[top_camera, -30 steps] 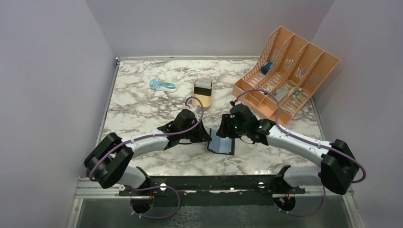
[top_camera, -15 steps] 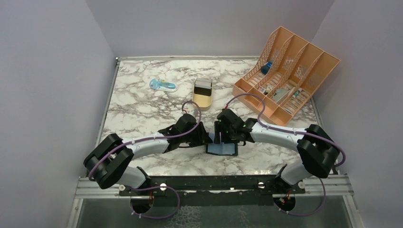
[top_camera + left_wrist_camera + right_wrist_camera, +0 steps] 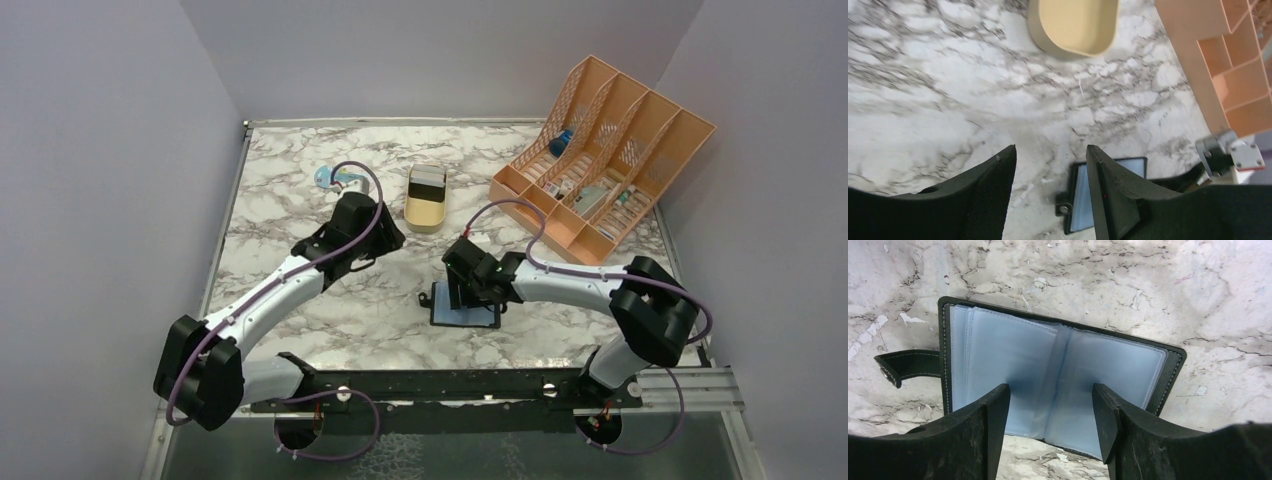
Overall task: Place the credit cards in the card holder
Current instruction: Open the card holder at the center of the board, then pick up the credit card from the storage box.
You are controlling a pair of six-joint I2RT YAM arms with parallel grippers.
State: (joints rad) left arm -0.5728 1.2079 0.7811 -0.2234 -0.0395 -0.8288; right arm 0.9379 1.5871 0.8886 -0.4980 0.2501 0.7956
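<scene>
The card holder [image 3: 464,307] lies open and flat on the marble, its blue-grey inner faces [image 3: 1058,370] up and its strap [image 3: 908,364] out to the side. My right gripper [image 3: 462,290] is open directly over it. Its fingertips [image 3: 1000,400] straddle the centre fold, and I cannot tell whether they touch. My left gripper [image 3: 385,243] is open and empty, apart from the holder and between it and the gold tin [image 3: 427,197]. The left wrist view shows the tin [image 3: 1075,22] ahead and the holder [image 3: 1080,200] low right. Cards stand in the gold tin.
An orange desk organiser [image 3: 600,150] with small items stands at the back right, its side also in the left wrist view [image 3: 1233,65]. A light blue object [image 3: 335,178] lies at the back left, partly behind the left arm's cable.
My left gripper has opened and drawn back from the card holder toward the tin. My right gripper has come down over the holder, which has gone from propped up to flat.
</scene>
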